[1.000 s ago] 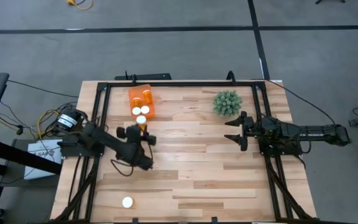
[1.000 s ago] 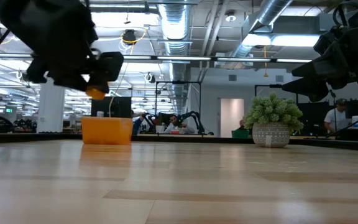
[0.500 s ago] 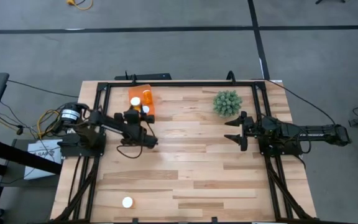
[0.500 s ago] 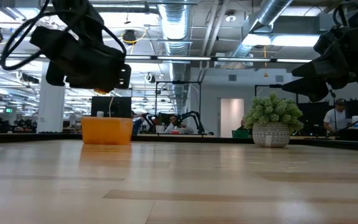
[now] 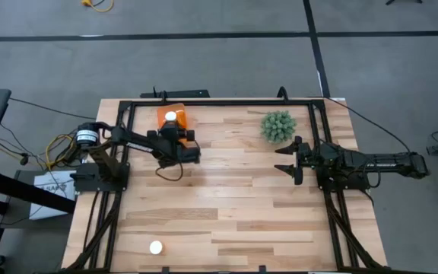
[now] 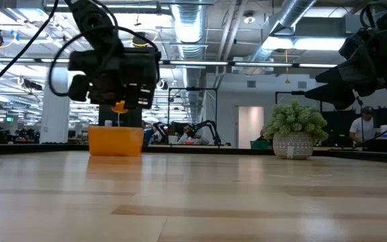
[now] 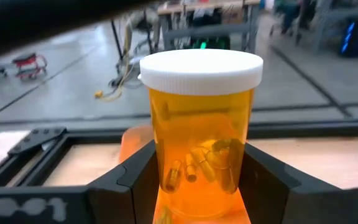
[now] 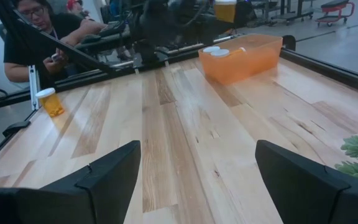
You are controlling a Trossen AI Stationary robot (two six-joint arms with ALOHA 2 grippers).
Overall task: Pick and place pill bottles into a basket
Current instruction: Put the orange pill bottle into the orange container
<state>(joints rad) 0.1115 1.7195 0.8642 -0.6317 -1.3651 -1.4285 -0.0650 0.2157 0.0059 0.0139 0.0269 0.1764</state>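
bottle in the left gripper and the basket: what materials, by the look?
Pill bottle: likely translucent amber plastic, glossy; capsules show through. Its cap: opaque white, matte, probably plastic. Basket: translucent orange plastic, seemingly smooth; light glows through its walls.

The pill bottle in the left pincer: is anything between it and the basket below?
Nothing visible. The left pincer holds the pill bottle upright, above the orange basket, with only air between them. Bottles already lie inside the basket, their white caps showing, but open room remains.
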